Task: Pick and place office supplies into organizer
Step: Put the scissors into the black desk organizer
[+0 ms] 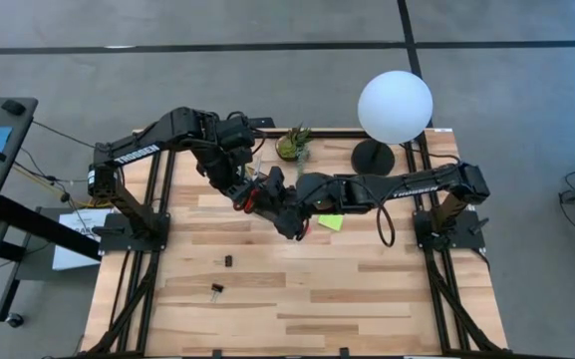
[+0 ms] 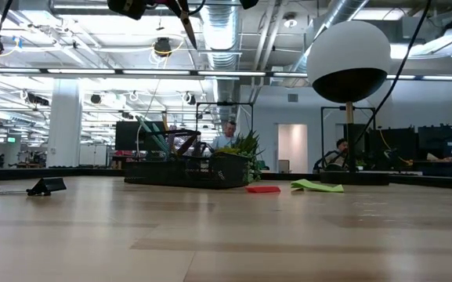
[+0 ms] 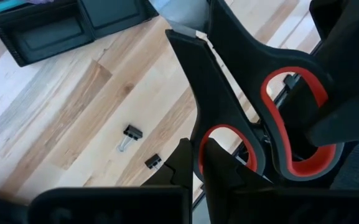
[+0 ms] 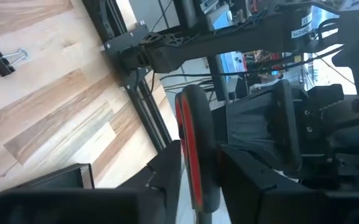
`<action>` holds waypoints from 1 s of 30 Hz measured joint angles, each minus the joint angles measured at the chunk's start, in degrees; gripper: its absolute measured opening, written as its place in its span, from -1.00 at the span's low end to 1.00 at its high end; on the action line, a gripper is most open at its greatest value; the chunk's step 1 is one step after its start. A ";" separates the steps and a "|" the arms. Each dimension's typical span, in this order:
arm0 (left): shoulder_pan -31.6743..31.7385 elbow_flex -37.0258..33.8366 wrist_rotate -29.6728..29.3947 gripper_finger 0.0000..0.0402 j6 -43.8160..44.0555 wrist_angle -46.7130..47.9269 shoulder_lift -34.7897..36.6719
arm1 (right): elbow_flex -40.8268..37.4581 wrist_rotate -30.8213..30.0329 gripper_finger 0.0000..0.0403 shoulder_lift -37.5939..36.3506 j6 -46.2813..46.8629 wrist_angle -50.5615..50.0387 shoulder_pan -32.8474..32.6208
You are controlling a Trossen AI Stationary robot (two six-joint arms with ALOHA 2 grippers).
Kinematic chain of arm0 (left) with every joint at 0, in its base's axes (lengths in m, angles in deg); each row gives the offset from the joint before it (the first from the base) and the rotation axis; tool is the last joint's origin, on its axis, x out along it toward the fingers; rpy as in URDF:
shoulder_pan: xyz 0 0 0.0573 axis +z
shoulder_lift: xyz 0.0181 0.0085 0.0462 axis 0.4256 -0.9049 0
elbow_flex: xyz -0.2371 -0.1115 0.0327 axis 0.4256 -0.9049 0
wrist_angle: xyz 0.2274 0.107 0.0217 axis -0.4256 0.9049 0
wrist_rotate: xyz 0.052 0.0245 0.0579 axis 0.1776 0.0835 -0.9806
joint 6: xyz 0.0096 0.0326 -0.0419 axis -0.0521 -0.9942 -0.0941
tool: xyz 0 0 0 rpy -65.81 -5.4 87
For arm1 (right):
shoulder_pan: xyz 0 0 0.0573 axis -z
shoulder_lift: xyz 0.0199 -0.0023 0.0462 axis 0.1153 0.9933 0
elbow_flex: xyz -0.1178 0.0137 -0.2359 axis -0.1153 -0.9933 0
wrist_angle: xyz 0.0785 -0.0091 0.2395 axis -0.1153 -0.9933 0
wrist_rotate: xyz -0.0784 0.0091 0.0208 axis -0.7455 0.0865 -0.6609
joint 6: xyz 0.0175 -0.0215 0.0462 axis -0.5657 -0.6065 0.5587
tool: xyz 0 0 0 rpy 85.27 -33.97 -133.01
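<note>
Just in front of the organizer [image 1: 289, 178], the left gripper [image 1: 246, 196] is clamping the red-handled scissors [image 3: 272, 134] aloft, blades pointing downward, while the right gripper [image 1: 292, 221] is closing its half-open jaws around one red handle loop, apparently taking them over.

Both arms are basically all matte black, chunky boxy links with rounded joint housings. The left arm [image 1: 157, 145] has white lettering printed along its upper link, and the right arm [image 1: 407, 186] has the same kind of white lettering. A black cable loops down off the right one. Fingers [image 3: 229, 118] are flat, dark, angular plastic-looking blades.
</note>
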 joint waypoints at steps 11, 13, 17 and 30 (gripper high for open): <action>0.04 0.00 1.78 -1.00 1.07 -0.20 0.00 | 0.00 0.39 -0.81 -0.02 -1.38 1.55 0.22; 0.04 0.00 1.84 -1.00 1.07 -0.20 0.00 | 0.00 0.42 -0.85 -0.02 -1.38 1.55 0.22; 0.04 0.00 1.97 -1.00 1.05 -0.22 0.00 | 0.00 0.89 -0.86 -0.02 -1.36 1.55 0.22; 0.04 5.26 0.03 -0.80 -0.05 -0.64 0.00 | 0.14 1.45 -0.86 -1.85 20.23 0.12 1.43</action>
